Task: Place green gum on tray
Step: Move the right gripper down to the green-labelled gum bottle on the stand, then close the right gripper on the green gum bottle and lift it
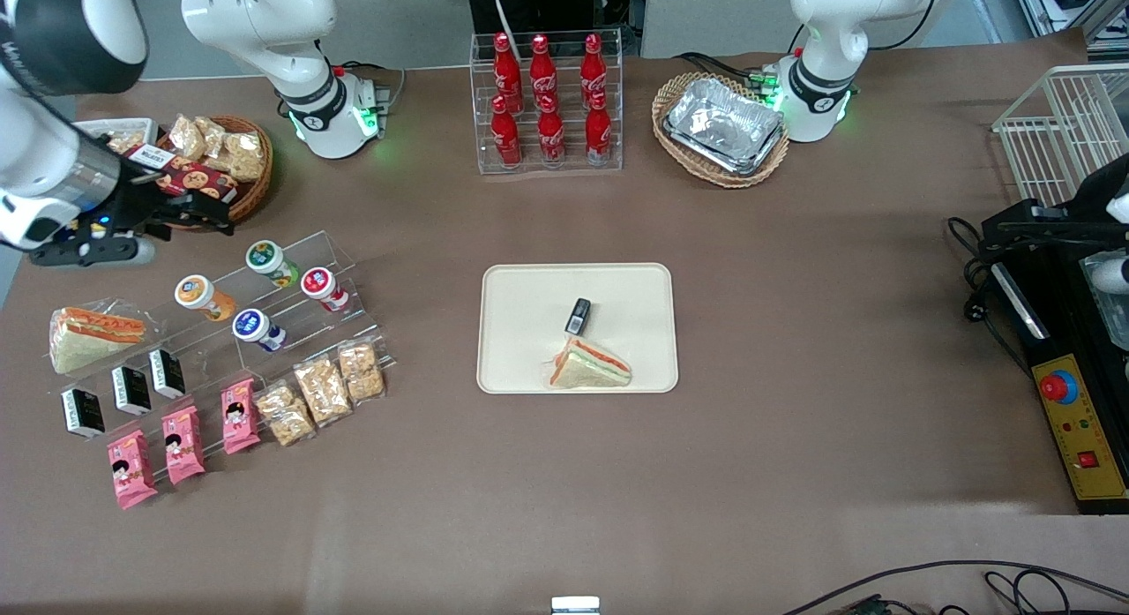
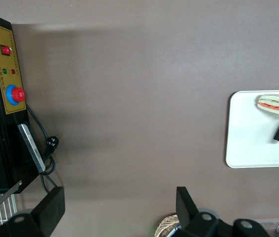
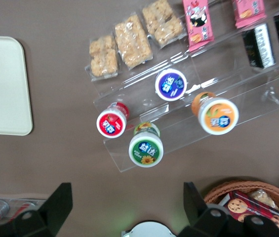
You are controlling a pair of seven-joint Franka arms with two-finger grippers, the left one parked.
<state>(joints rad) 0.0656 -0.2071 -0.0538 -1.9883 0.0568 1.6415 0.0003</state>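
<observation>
— Where's the green gum?

— On the top step of the clear stepped rack, lying tilted beside the red-lidded bottle, well apart from the tray.

— And your gripper?

— Hovering above the rack, fingers spread, holding nothing. I'd say I'm in the approach; next I need to descend, centre the fingers around that lid and avoid nudging its neighbours.

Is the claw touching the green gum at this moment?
Apart. The right wrist view shows the open claw above the green gum, with bare table between its fingers and the bottle, which sits on the clear rack.
</observation>
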